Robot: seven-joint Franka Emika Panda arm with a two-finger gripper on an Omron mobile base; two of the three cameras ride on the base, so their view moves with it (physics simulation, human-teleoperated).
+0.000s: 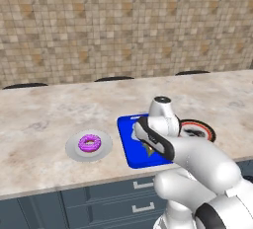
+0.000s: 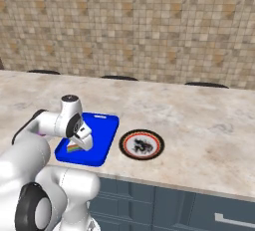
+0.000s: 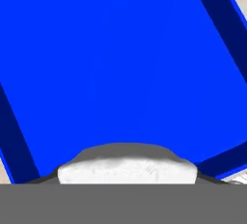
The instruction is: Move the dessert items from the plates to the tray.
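The blue tray [image 1: 127,126] [image 2: 103,127] [image 3: 120,63] lies on the counter between the two plates. My gripper [image 1: 146,144] [image 2: 79,144] [image 3: 126,172] hangs low over the tray's near half, shut on the white cake wedge [image 1: 147,148] [image 2: 74,148] [image 3: 126,166] with its brown side. Whether the wedge touches the tray floor I cannot tell. The purple-iced doughnut [image 1: 89,143] rests on the light grey plate [image 1: 73,150] left of the tray. The patterned plate [image 1: 198,130] [image 2: 142,144] with the black-and-red rim sits right of the tray with no dessert on it.
The counter's front edge runs just below the tray, with blue-grey drawers [image 1: 113,198] under it. A tiled wall [image 1: 123,25] closes the back. My own arm [image 1: 197,159] covers the tray's near right corner in the left base view.
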